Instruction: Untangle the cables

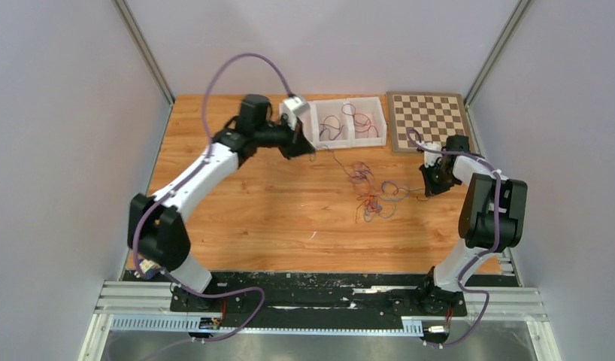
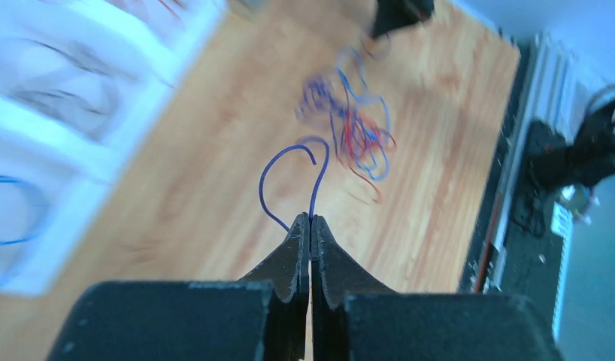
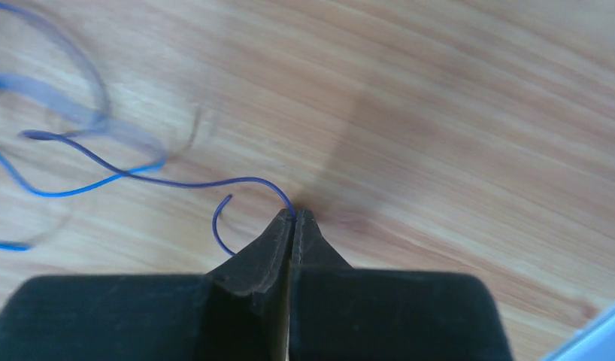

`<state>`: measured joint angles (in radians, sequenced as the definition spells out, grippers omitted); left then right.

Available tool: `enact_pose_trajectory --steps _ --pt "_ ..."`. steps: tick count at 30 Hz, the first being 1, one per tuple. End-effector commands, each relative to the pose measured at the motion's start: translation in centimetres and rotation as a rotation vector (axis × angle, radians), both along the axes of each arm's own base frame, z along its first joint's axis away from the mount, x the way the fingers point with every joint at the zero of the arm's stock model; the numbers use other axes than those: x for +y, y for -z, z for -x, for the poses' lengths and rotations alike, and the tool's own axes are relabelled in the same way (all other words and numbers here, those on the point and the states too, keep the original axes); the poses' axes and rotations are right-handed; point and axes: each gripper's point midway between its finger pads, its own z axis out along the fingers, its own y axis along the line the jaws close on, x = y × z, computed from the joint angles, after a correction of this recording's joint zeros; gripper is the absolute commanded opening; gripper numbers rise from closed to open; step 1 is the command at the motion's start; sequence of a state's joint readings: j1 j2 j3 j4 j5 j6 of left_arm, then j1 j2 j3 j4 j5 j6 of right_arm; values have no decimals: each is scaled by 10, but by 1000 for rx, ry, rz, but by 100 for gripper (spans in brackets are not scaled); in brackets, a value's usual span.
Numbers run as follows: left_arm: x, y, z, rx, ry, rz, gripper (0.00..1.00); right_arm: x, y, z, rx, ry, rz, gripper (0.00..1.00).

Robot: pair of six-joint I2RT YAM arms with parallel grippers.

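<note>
**Both grippers pinched on cable ends, tangle lying between them**

The cables (image 1: 374,192) lie in a loose knot of blue, red and dark strands on the wooden bench (image 1: 252,218), a little right of centre in the overhead view and below the white bin. In the left wrist view the same knot (image 2: 353,128) is blurred, in the upper middle of the frame.

The left gripper (image 1: 298,144) sits at the upper middle of the overhead picture, just beside the left end of the three-compartment bin (image 1: 348,142). Its jaws are pressed together on a blue cable (image 2: 320,177). The cable leaves the fingertips, rises and curls over into a hook above the wood. Overhead, a thin strand runs from this gripper down and right to the knot.

The right gripper (image 1: 434,183) is low over the bench at the right of the overhead picture, below the chessboard (image 1: 428,119) and near the right side of the knot. Its jaws are also closed, nipping a purple-blue cable (image 3: 177,183). That cable arcs away to the left across the boards, with a short free end curling just left of the fingertips. Brighter blue strands cross it at the left edge of that frame, partly blurred.

In the bin, loose strands (image 1: 333,128) of dark and red wire lie in the middle and right compartments. The left compartment is partly hidden by the left gripper.
</note>
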<state>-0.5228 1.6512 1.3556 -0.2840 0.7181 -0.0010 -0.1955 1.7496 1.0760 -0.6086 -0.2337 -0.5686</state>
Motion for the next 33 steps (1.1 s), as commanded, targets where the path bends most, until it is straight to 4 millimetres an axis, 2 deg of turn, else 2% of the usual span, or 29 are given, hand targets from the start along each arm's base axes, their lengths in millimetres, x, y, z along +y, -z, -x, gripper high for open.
enact_pose_trajectory --steps 1,4,5,6,7,8,10,13,21,25,26,27,30,33 --pt "55 -92 -7 -143 -77 98 0 -38 5 -7 -32 -23 139 0" --pt "88 -156 -16 -260 -158 165 0 -50 11 0 -17 -36 171 0" --pt "105 -180 -25 -303 -210 185 0 -53 12 2 -12 -33 177 0" --pt "124 -196 -33 -340 -263 197 0 -58 12 3 -10 -29 182 0" --pt "133 -218 -34 -367 -291 229 0 -62 12 5 -10 -28 186 0" --pt "151 -233 -40 -382 -338 256 0 -65 12 6 -11 -26 190 0" --pt "171 -265 -43 -445 -385 292 0 -71 11 8 -7 -22 199 0" --pt "189 -305 -37 -534 -406 338 0 -74 10 12 -7 -36 216 0" --pt "223 -385 -21 -726 -484 447 0 -82 13 22 8 -38 231 0" --pt "257 -425 -20 -767 -581 555 0 -90 19 27 25 -46 248 0" --pt "261 -438 -14 -794 -590 571 0 -92 20 27 27 -45 252 0" --pt "271 -445 -15 -801 -615 592 0 -94 22 29 33 -44 253 0" --pt "283 -467 -6 -879 -644 605 0 -99 24 30 34 -50 258 0" --pt "303 -482 -4 -934 -725 624 0 -101 25 31 35 -57 266 0"
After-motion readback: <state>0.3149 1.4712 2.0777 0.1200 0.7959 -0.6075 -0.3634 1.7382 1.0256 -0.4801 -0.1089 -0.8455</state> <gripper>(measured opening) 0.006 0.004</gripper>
